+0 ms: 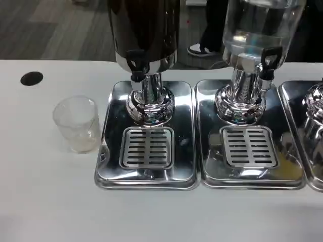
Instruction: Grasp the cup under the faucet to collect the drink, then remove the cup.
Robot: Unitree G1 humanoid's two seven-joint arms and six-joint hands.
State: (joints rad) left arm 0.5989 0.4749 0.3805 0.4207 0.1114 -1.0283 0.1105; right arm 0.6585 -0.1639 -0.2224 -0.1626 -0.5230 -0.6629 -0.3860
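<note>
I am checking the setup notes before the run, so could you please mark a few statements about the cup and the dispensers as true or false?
1. The clear cup stands on the white table, left of the left drip tray. True.
2. The cup sits under the dark dispenser's faucet. False: it stands beside the tray, not on the slotted grate.
3. The right dispenser holds a clear liquid. True.
4. The cup is lying on its side. False: it stands upright.
5. A black round spot marks the table behind the cup. True.
</note>
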